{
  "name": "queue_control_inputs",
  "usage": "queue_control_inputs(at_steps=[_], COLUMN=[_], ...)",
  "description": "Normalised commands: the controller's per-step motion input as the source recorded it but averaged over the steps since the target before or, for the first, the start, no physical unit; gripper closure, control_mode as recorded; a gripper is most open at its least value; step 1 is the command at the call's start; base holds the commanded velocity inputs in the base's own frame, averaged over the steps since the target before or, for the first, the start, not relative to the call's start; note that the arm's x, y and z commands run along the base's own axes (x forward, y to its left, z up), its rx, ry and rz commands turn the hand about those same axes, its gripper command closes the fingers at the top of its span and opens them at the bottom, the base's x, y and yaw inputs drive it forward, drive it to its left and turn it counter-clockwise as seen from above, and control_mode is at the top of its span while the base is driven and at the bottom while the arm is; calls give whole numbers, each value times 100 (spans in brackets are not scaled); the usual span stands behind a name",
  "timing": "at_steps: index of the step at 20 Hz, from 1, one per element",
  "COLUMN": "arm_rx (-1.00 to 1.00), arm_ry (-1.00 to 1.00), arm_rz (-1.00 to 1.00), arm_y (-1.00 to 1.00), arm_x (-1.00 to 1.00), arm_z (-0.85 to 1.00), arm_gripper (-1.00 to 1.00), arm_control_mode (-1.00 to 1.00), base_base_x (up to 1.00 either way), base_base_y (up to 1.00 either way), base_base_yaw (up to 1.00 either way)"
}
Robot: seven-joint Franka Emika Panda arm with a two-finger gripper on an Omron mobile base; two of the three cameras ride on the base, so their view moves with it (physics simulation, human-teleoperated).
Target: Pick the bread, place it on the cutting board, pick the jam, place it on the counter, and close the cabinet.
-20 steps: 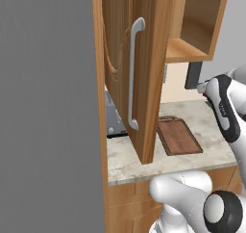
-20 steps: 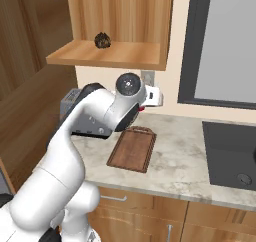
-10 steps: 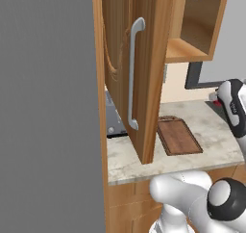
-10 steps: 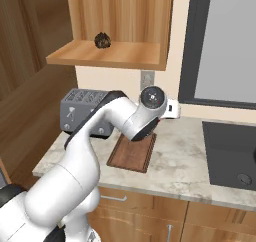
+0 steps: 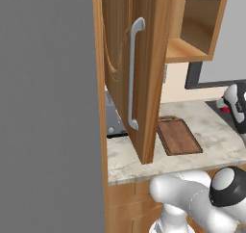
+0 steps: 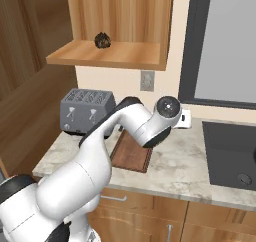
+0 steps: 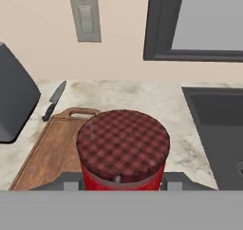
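Observation:
The jam [image 7: 123, 148], a red jar with a dark checked lid, sits between my fingertips [image 7: 71, 184]; my gripper [image 7: 121, 182] is shut on it, above the counter [image 7: 156, 100]. From the left base view a bit of red jam [image 5: 224, 109] shows at the hand, right of the cutting board [image 5: 178, 136]. The board [image 7: 47, 153] lies bare, down and left of the jar. The bread [image 6: 102, 40] rests on the shelf of the cabinet, whose door [image 5: 129, 68] stands open.
A grey toaster [image 6: 87, 111] stands at the counter's left end, and a knife [image 7: 54, 100] lies behind the board. A dark sunken panel [image 6: 230, 156] takes up the counter's right part. A wall outlet [image 6: 146, 80] and a dark-framed panel [image 6: 225, 41] are behind.
The arm has swung right, carrying the jam from over the cutting board's far end toward the counter to the right of it. Bread, board and cabinet door have stayed put.

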Motion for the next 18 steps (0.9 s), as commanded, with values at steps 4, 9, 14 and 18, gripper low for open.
queue_control_inputs(at_steps=[4, 9, 14, 18], arm_rx=[0, 0, 0, 0], arm_ry=[6, 8, 5, 1], arm_rz=[0, -1, -3, -4], arm_y=[-32, -21, -2, 0], arm_x=[0, 0, 11, 28], arm_z=[-15, -7, -16, -37], arm_gripper=[100, 100, 100, 100], arm_control_mode=[-100, -100, -100, -100], base_base_x=[0, 0, 0, 0], base_base_y=[0, 0, 0, 0], base_base_yaw=[0, 0, 0, 0])
